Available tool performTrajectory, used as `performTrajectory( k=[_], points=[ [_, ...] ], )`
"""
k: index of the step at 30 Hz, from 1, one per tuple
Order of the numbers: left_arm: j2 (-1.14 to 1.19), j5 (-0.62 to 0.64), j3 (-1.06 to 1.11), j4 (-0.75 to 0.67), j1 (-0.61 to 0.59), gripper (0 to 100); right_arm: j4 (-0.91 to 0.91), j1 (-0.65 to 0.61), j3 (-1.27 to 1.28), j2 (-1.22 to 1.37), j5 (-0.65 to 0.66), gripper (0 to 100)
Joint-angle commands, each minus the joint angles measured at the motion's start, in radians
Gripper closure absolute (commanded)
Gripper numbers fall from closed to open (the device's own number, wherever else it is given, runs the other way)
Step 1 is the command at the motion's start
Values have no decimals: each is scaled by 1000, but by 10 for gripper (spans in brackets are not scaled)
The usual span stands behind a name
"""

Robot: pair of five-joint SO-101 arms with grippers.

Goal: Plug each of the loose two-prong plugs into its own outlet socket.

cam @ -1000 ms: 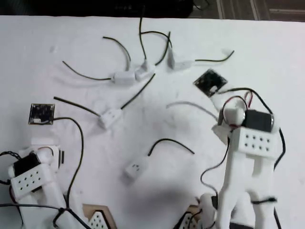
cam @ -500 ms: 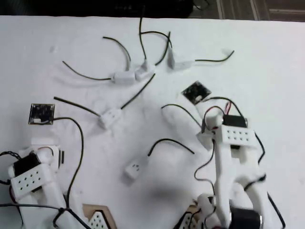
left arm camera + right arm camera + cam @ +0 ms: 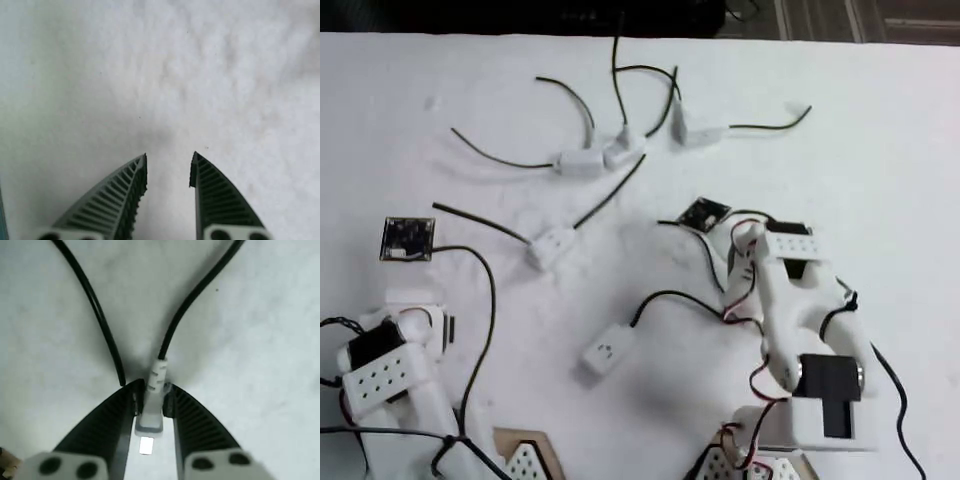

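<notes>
Clamping a white plug [image 3: 149, 412] by its body in the right gripper [image 3: 152, 390], with its black cord [image 3: 195, 290] trailing off across the table [image 3: 270, 340], as seen close up from the right wrist. From the high view, showing a white socket block [image 3: 606, 352] lying loose near that arm [image 3: 790, 300]. Holding the left gripper [image 3: 169, 162] parted over bare table.
</notes>
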Motion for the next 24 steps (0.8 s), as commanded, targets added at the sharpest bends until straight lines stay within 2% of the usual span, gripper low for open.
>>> performTrajectory(
  k=[1,4,10,22,24],
  points=[
    [-21,-6,0,-12,-1,845,50,-24,-25,28,34,981],
    [-21,-6,0,-12,-1,845,91,-68,-25,38,86,981],
    [-21,-6,0,-12,-1,845,119,-119,-28,-15,87,981],
    [-21,-6,0,-12,-1,845,168,-82,-26,-97,83,981],
    [-21,-6,0,-12,-1,845,143,-51,-43,-94,34,981]
  ],
)
